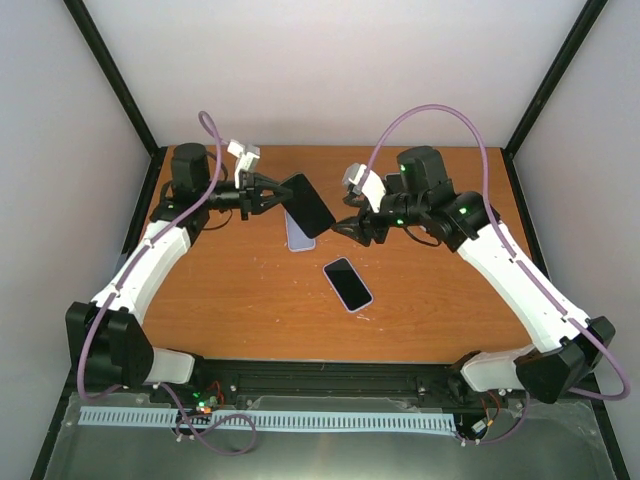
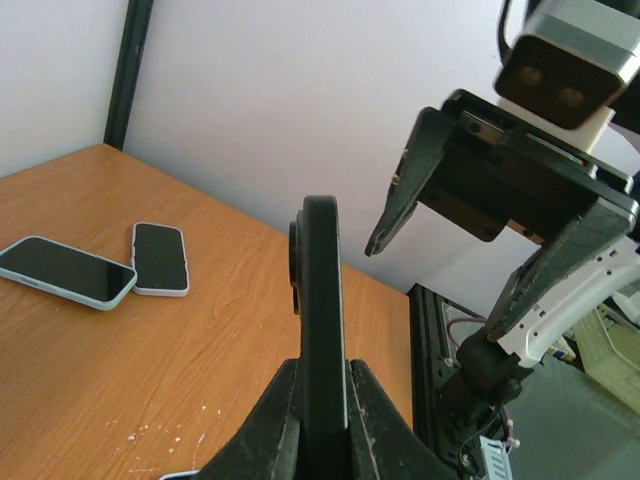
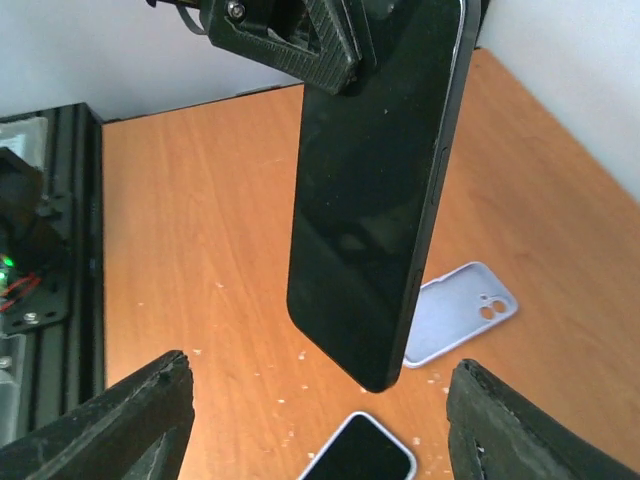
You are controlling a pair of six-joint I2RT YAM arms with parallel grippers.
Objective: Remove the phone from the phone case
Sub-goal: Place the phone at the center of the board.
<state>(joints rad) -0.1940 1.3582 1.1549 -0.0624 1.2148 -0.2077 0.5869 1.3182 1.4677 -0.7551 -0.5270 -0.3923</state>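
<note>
**Phone (image 1: 308,205) in the air over the phone case (image 1: 297,238), left fingers (image 2: 272,430) clamped**

Your left fingers are clamped on one short end of the black phone. It hangs clear of the bench (image 1: 240,300). In the top view its lower edge overlaps the far end of the phone case. The phone case is lavender and lies flat on the bench, open side up, with its camera cutout showing in the right wrist view. Your right fingers (image 2: 405,180) stand apart just to the right of the phone case, facing the phone's free end and touching nothing. A second phone (image 1: 347,283), screen up with a pale rim, lies on the bench on the arm-base side of the phone case, near it but not touching
</note>
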